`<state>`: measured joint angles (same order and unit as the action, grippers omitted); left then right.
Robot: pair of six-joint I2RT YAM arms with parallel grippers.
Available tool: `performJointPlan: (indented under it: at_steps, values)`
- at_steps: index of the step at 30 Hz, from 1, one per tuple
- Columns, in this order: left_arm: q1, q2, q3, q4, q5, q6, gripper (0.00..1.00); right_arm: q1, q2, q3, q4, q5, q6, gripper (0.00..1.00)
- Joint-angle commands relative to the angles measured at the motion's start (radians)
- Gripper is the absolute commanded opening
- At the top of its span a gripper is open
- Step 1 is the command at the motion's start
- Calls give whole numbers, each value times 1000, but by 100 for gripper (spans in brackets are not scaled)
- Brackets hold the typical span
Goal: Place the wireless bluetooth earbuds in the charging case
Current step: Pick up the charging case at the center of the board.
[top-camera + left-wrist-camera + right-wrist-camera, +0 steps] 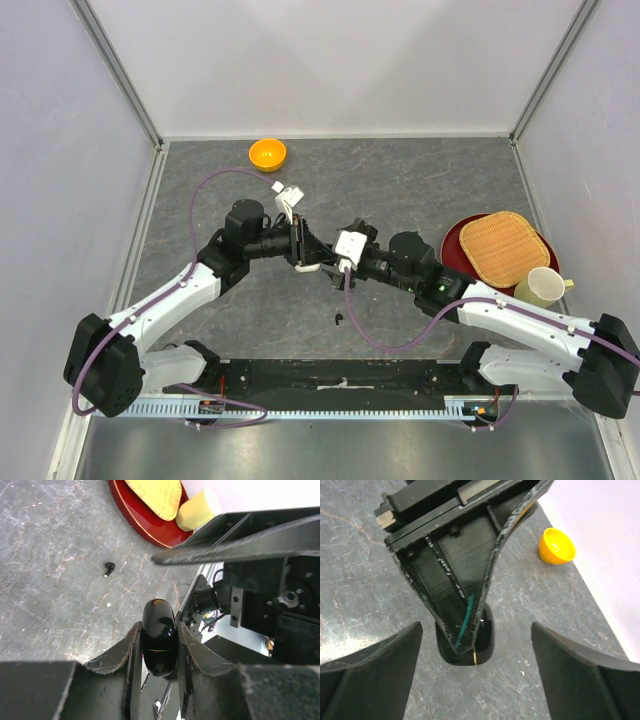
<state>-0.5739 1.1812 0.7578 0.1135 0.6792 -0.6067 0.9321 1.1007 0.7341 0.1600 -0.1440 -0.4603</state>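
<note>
The charging case (159, 639), a glossy black pebble with a thin seam, stands on edge between the fingers of my left gripper (160, 628), which is shut on it. In the right wrist view the case (488, 630) pokes out below a left finger (455, 575), well above the table. My right gripper (477, 677) faces it, open wide, with both fingers clear of the case. From above, the left gripper (302, 243) and right gripper (322, 264) meet tip to tip at mid-table. One black comma-shaped earbud (340, 320) lies on the table in front of them, also visible as the earbud (109, 568).
An orange bowl (267, 153) sits at the back left. A red plate (458, 238) with a woven mat (505, 247) and a pale yellow cup (540, 287) stands at the right. Walls close the table on three sides.
</note>
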Motion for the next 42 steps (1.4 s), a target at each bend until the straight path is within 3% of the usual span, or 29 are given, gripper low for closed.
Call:
performJointPlan:
  at_steps: [1,8,12,16,19,21,26,33,35,38,42]
  values:
    - [-3,-51,6,-50,-65,94,2,5,-42,18,96,49,61,98]
    - [3,-159,-17,-92,-234,173,2,4,-140,-71,141,102,115,98]
    - [14,-224,-26,-98,-309,212,2,4,-186,-122,177,257,225,98]
    - [19,-284,-49,-83,-360,257,2,-12,-176,-73,93,450,466,98]
    - [19,-344,-83,-40,-386,280,2,-64,-115,36,-66,480,631,98]
    - [19,-386,-98,-20,-395,303,2,-107,-79,115,-156,446,710,98]
    - [19,-457,-143,24,-371,386,2,-280,14,194,-203,116,986,98]
    - [19,-592,-296,201,-326,470,2,-329,50,218,-168,-95,1308,98]
    - [19,-621,-316,203,-337,496,2,-329,59,188,-81,-172,1382,98]
    - [19,-650,-354,248,-305,561,2,-331,65,96,189,-288,1573,98]
    - [19,-686,-440,412,-282,599,2,-326,103,11,387,-362,1775,98]
